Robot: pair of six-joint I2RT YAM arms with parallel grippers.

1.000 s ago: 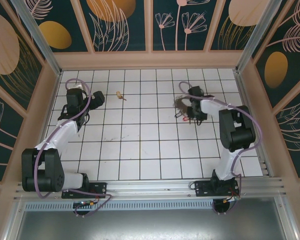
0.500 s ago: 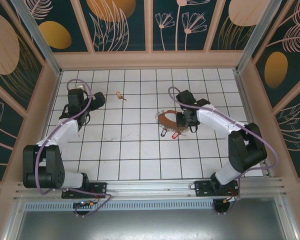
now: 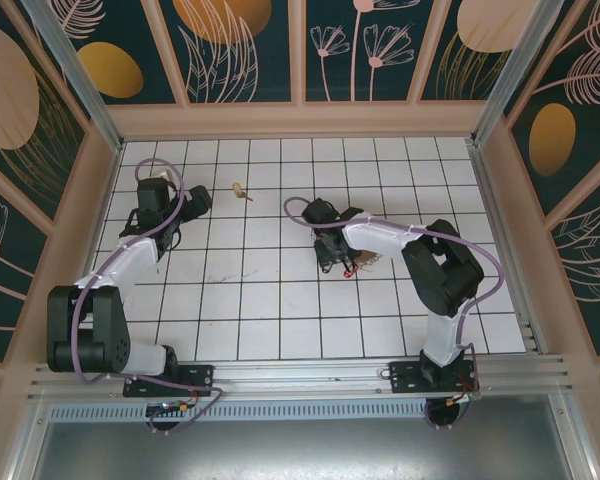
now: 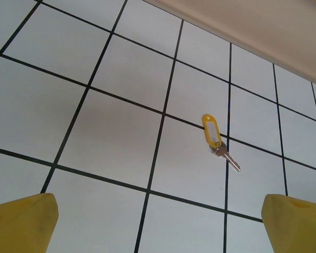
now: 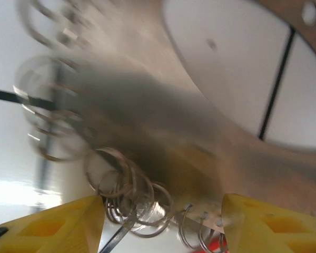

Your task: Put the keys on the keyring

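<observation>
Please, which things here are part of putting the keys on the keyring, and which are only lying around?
Of the job: keyring; small rings hanging on it; loose key with yellow tag.
Only around: tiled table; patterned walls.

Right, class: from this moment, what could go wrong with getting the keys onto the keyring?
1. The right gripper sits tight over the keyring, jaws apart; the small split rings between them could snag.
2. The yellow-tagged key lies flat on the tiles, well apart from the keyring; the open left gripper may struggle to pinch it.
</observation>
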